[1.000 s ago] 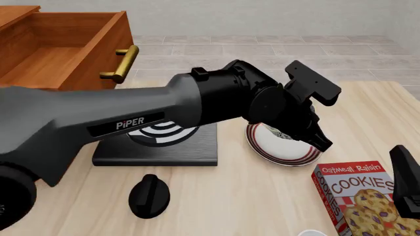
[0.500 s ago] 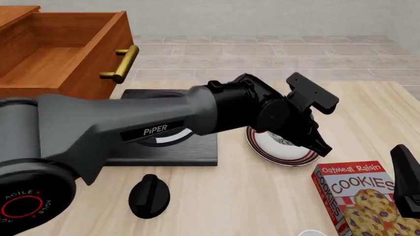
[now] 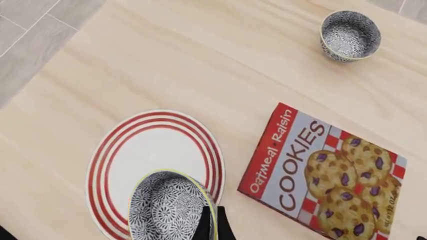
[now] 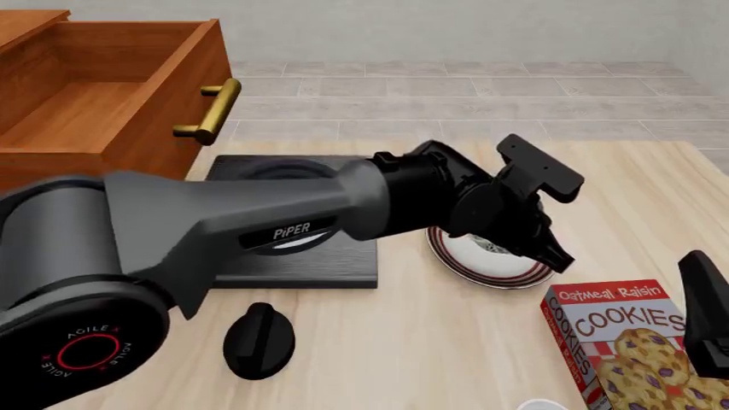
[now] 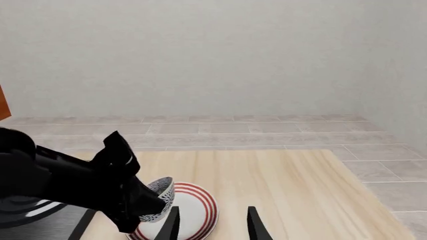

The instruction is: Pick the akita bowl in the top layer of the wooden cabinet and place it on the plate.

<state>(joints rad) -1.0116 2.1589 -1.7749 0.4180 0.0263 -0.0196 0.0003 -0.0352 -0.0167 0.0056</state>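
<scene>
- The front view is looking forward and down from the arms' side, taking in the wooden cabinet point(image 4: 108, 85) far left and the table point(image 4: 456, 342) beyond the left arm's bulk.
- The left wrist view is staring almost straight down, close above the plate point(image 3: 157, 150) and the cookie box point(image 3: 320, 172).
- The right wrist view is sitting low, facing level across the table toward the back wall.
- All three are sharing the plate point(image 5: 197, 210) and akita bowl point(image 5: 159, 197).

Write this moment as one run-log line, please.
left gripper: shut on akita bowl | bowl: over plate | right gripper: open, idle
</scene>
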